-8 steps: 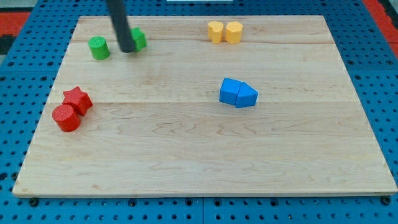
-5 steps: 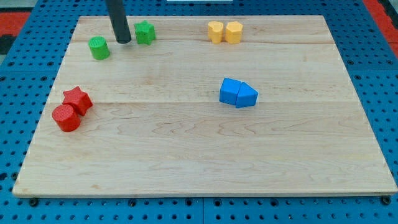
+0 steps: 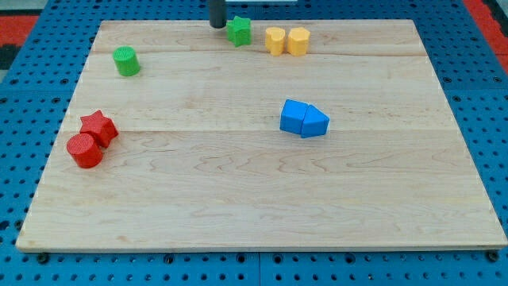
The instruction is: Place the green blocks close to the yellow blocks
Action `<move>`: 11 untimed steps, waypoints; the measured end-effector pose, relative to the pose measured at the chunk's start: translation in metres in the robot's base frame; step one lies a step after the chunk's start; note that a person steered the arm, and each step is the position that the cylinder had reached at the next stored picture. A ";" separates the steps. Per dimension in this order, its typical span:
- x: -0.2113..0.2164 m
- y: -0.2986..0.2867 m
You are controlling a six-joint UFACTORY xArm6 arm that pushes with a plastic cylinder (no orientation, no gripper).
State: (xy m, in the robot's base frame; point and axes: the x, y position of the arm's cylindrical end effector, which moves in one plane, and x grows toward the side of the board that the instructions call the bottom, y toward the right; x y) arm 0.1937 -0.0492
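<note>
Blue pegboard frames our pale wooden board (image 3: 254,199), and nearest the view's bottom that board carries nothing. Working away from us, at about 9 o'clock lie a red cylinder (image 3: 84,151) and a red star (image 3: 99,126), touching. Near the centre, toward 3 o'clock, two blue blocks (image 3: 304,119) sit pressed together. Farther off, at roughly 10 o'clock, the green cylinder (image 3: 125,61) stands alone, well apart from everything. At the far edge, around 12 o'clock, the green star (image 3: 238,31) sits just beside the two yellow blocks (image 3: 286,40), at their 9 o'clock. Our tip (image 3: 217,25) stands just at the star's 9 o'clock, possibly touching it. We carry no pincer, only the rod, so nothing opens or closes.

We judge the star nearly placed; one short nudge toward 3 o'clock would do, kept gentle so the yellow pair is not scattered. Then we should get behind the green cylinder at its 9 o'clock and push straight through its centre, so it does not slip aside.
</note>
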 end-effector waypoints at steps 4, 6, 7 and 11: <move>0.019 -0.141; 0.108 -0.185; 0.106 -0.127; 0.143 -0.097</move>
State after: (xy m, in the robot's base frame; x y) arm 0.3366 -0.1458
